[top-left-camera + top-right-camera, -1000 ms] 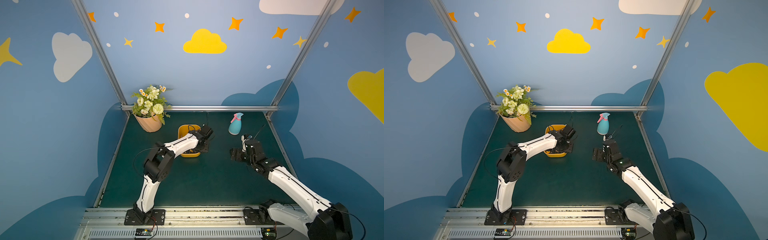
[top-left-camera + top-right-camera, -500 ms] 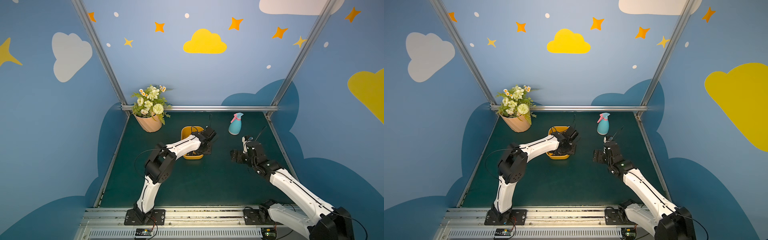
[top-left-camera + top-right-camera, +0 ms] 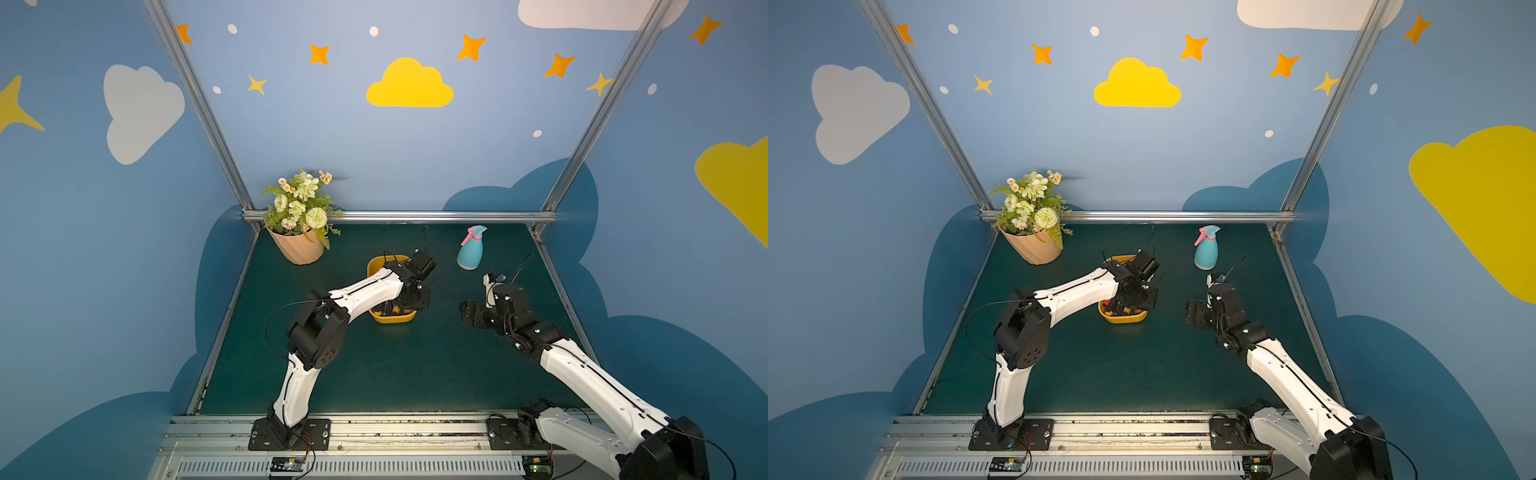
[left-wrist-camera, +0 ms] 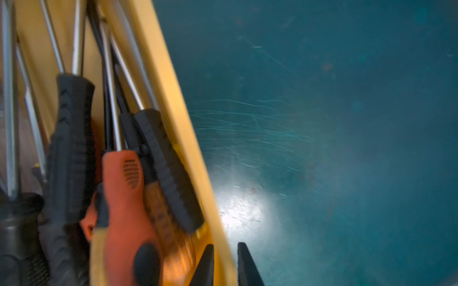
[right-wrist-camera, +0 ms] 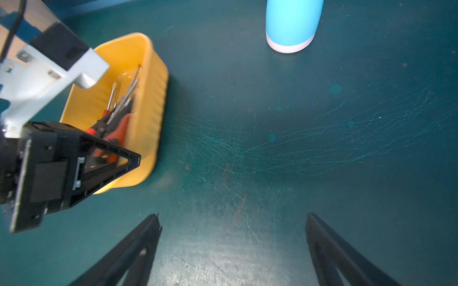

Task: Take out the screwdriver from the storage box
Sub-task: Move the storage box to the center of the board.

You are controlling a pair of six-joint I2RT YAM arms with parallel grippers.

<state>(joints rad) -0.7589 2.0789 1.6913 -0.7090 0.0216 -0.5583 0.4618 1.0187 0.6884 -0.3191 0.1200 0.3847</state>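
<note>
The yellow storage box [image 3: 392,320] [image 3: 1126,319] sits mid-table with several screwdrivers inside; an orange-handled screwdriver [image 4: 124,198] [image 5: 119,128] lies among black-handled ones [image 4: 71,148]. My left gripper [image 4: 224,244] [image 3: 1127,305] straddles the box's right side wall [image 4: 173,111], one finger inside and one outside, jaws slightly apart. The box and tools look blurred beside the sharp gripper body [image 5: 62,173], so the wall is loose between the jaws. No screwdriver is held. My right gripper [image 5: 233,215] [image 3: 471,313] hovers wide open over bare mat to the right of the box [image 5: 148,99].
A blue spray bottle [image 3: 471,249] [image 5: 292,24] stands at the back right. A peach flowerpot [image 3: 297,247] with flowers fills the back left corner. Metal frame rails [image 3: 399,216] border the green mat.
The storage box has slid toward the front and right with the left gripper. The left jaws still have the wall between them. The right arm has hardly moved.
</note>
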